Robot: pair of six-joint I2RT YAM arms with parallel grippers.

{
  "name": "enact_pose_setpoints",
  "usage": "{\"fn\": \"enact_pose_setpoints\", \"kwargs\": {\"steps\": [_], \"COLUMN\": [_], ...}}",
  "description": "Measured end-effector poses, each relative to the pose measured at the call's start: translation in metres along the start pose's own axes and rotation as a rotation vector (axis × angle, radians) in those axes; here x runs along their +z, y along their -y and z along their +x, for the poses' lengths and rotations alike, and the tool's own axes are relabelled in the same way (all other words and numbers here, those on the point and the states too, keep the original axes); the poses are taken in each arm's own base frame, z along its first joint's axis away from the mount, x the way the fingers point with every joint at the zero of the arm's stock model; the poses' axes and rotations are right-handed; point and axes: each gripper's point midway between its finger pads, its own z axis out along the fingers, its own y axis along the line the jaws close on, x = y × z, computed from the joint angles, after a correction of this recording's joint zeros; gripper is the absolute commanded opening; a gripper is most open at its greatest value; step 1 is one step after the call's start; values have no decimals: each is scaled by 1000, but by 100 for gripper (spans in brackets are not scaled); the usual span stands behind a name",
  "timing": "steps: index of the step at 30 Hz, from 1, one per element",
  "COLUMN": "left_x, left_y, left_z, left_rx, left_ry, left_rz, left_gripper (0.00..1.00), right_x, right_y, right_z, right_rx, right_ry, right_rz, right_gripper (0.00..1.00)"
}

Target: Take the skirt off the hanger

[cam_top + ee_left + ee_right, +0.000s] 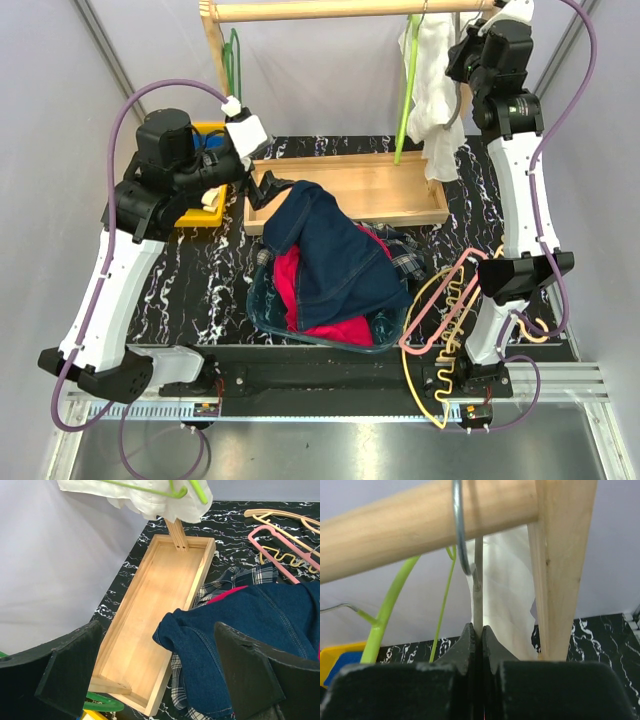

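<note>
The dark navy denim skirt (330, 255) lies crumpled on top of a pile of clothes in a teal basket (262, 308), with no hanger in it; it also shows in the left wrist view (260, 615). The pale pink hanger (440, 300) lies bare on the table to the right of the basket, also in the left wrist view (272, 545). My left gripper (262, 188) is open and empty, just behind the skirt's upper edge (160, 670). My right gripper (465, 45) is up at the wooden rail (420, 525), shut on the neck of a grey hanger (478, 570) hooked over it.
A wooden tray (400, 190) sits behind the basket. A white garment (432, 90) and a green hanger (408, 90) hang from the rail. A red T-shirt (340, 330) and plaid shirt (410, 262) lie under the skirt. Yellow hangers (445, 370) lie front right; a yellow box (200, 215) left.
</note>
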Motion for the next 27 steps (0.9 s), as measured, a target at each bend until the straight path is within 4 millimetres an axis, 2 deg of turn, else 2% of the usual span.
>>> {"fn": "enact_pose_setpoints", "kwargs": {"steps": [9,12,14,17,22,24,27], "left_x": [2,2,2,2,3,3,6], "left_y": [-2,-2,-2,-2,-3,-2,0], "left_z": [-5,-6,-6,-7,-10,-11,-12], "left_rx": [-3,-6,-8,-5,-1,-1,-17], "left_ry": [22,26,27,31,41,46,54], "left_rz": [-4,-2,-1,-3,-2,4,21], "left_gripper": [99,99,99,99,99,99,99], "right_x": [-14,-22,-36,-76,-164,-199,-239], "right_y": [-19,-19,-18,-10,6,8,8], "right_z": [-38,-36,-28,-7,26,31,32], "right_rx": [-92,-102,-104,-100,-66,-47,-33], "right_ry": [96,83,56,-7,-94,-122,-147], "right_rz": [-94,-101,-112,-119,-129,-147,-177], "right_gripper": [0,0,0,0,0,0,0]}}
